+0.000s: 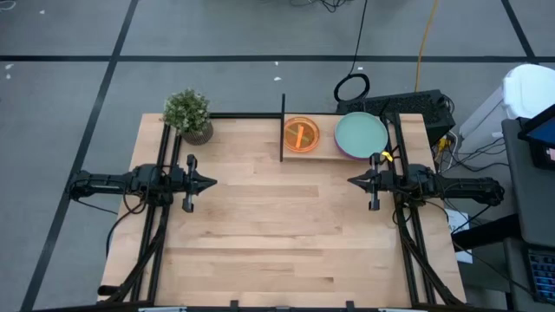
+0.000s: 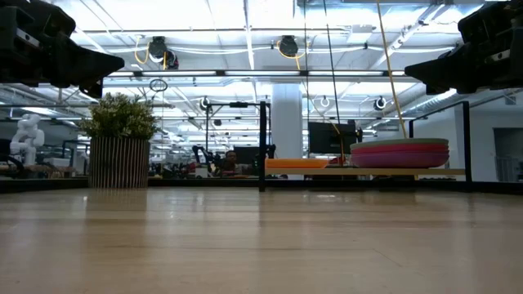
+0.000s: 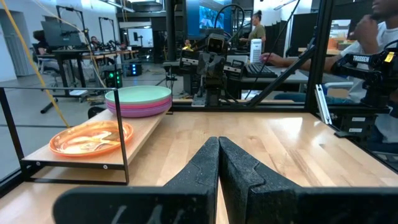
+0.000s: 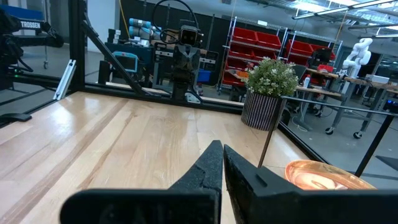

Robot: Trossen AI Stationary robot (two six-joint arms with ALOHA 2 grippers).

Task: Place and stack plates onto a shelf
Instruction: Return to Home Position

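The stacking looks finished and the step in hand reads as the arms parking. The left gripper (image 1: 206, 183) hangs over the left side of the counter (image 1: 277, 234) and the right gripper (image 1: 354, 181) over the right side. They point at each other, well apart, and neither holds anything. Each wrist view shows its own fingers pressed together. The shelf (image 3: 142, 129) sits at the far edge of the counter, right of centre, with its black upright panel (image 1: 283, 130) at its left end. On it the orange plate (image 1: 301, 135) tops the small stack just beside the panel, and the pale teal plate (image 1: 361, 134) tops the large stack to the right. No plate shows on the counter off the shelf. By my judgement the next move calls for little: settle both arms in their resting pose with the grippers closed, and keep the right one clear of the large stack near it. The stacks are hard to count. From above only the top plates and a purple rim show. The low view sees the large stack (image 2: 400, 153) edge-on as teal, magenta and purple bands. The small stack (image 2: 296, 163) is only a thin orange line there, so the plates beneath it cannot be made out. A potted plant (image 1: 188, 115) stands at the far left.
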